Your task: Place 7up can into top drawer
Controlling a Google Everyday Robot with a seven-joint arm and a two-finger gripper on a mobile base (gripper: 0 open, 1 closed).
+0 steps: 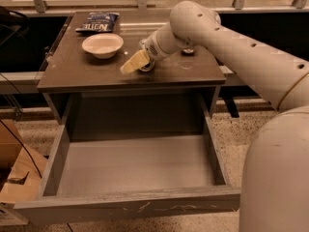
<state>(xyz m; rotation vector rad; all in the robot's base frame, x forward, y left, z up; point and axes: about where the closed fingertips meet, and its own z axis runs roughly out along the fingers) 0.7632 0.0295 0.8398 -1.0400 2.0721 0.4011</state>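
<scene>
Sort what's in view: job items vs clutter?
Job:
gripper, over the table near its front edge
7up can, right at the gripper, partly hidden
drawer, open

Clutter:
bowl
chip bag
cardboard box, on the floor to the left

The arm is stretching in from the right across the bench; the gripper is angling down-left, hanging above the middle, toward the front edge.

The brown table bears a white bowl and blue bag; the hand hovers mid-table.
</scene>
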